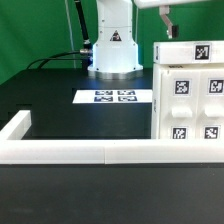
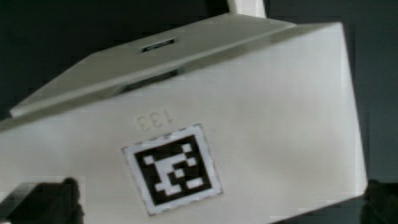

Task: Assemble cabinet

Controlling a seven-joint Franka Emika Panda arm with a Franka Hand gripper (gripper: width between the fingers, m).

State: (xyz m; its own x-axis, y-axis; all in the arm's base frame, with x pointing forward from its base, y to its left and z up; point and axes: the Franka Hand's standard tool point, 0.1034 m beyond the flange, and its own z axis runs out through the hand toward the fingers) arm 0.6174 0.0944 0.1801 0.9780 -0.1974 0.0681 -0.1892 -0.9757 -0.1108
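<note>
Look for the pincer [image 1: 166, 20] at the top of the exterior view, on that view's right: you see only a slim grey finger hanging below the white arm, just above the large white plastic box-shaped cabinet [image 1: 188, 92]. Whether it touches the cabinet's top edge, you cannot tell from here. In the wrist view you get 2 dark fingertips [image 2: 47, 203] at the frame's corners, set wide apart, with the cabinet's white face [image 2: 196, 120] filling the space between and beyond them. So the pincer looks spread, with nothing gripped between its tips that you can make out.

You find the cabinet standing upright on the black table [image 1: 60, 110], at the exterior view's right, its lower edge touching the low white rail [image 1: 80, 152] that borders the table. Its near face shows 2 tall white panels side by side, each with 2 tags, and another tag sits higher up. The wrist view shows 1 black-and-white square tag [image 2: 175, 177] on its surface. The flat white marker board [image 1: 114, 97] lies on the table beside the cabinet, near the robot's white base [image 1: 112, 50].
</note>
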